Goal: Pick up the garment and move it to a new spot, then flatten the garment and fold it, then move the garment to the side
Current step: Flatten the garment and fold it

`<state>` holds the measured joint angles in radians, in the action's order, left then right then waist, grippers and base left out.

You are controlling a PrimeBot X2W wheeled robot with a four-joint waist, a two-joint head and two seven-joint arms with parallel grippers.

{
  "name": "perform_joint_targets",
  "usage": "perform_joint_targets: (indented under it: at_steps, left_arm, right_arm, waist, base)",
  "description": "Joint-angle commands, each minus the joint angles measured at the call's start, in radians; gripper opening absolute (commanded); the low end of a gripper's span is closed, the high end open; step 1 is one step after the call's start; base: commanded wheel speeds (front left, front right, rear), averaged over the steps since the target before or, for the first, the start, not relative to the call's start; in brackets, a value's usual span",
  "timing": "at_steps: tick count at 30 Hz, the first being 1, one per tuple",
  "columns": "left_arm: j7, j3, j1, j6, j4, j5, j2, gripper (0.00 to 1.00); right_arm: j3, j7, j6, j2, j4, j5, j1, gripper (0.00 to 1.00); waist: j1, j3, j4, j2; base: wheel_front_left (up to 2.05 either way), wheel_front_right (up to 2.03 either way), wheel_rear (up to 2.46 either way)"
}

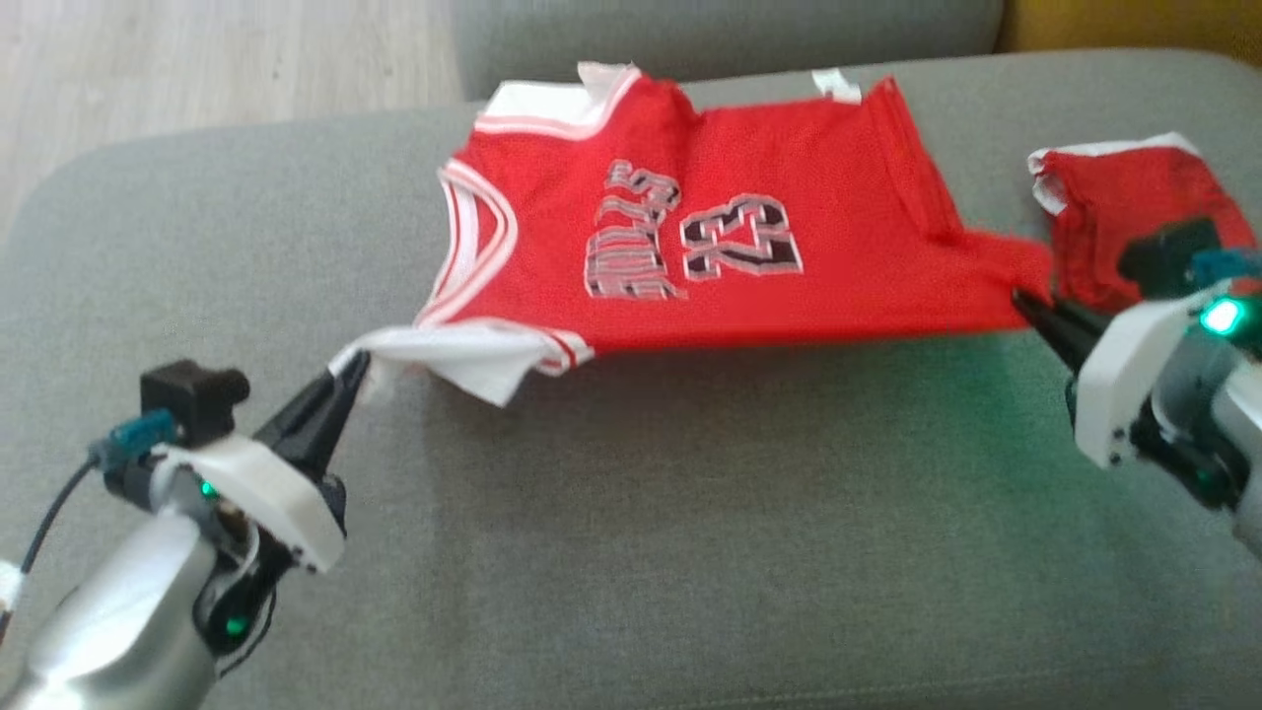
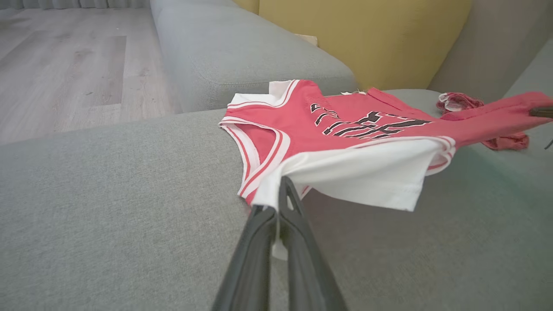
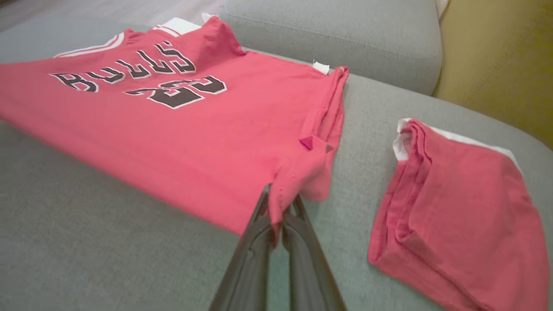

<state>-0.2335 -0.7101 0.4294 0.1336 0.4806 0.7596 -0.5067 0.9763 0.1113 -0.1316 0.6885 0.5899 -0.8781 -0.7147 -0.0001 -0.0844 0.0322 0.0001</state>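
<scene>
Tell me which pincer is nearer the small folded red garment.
Right. The right pincer grips the jersey by the corner just beside the folded garment; the left pincer holds its opposite end, much farther off.

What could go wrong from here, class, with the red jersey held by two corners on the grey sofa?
1. The left gripper and right gripper each pinch just a small tip of the jersey; a pull might slip it free.
2. The folded red garment lies close beside the right gripper and could get knocked.
3. The jersey's far shoulder edge is turned over; creases may stay.
</scene>
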Motion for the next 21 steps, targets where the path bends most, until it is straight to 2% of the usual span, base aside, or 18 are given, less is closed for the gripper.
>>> perform_joint_targets:
  at_steps: [1,6,15,21]
  left_arm:
    - [-0.002,0.044,0.033,-0.003,-0.023,0.005,-0.069,0.00]
    - [0.029,0.028,-0.040,-0.011,-0.114,0.016,-0.112,0.00]
    - [0.087,0.025,-0.164,-0.062,-0.291,0.044,-0.205,0.00]
    - [0.132,0.030,-0.224,-0.096,-0.413,0.070,-0.264,0.00]
  right_arm:
    - [-0.006,0.005,0.001,0.059,-0.011,-0.011,0.011,0.00]
    - [0.016,0.048,0.001,0.111,-0.076,-0.054,0.069,0.00]
    - [0.039,0.168,0.001,0.206,-0.211,-0.141,0.179,0.00]
    - [0.009,0.215,0.001,0.259,-0.295,-0.175,0.224,0.00]
  waist:
    - [0.0001,0.015,0.000,-0.0001]
    - [0.0001,0.049,0.003,-0.0001]
    - [0.0001,0.090,0.004,-0.0001]
    - [0.0001,0.091,0.002,-0.0001]
  base:
    - [0.00,0.00,0.00]
    - [0.00,0.00,0.00]
    - [0.00,0.00,0.00]
    - [0.00,0.00,0.00]
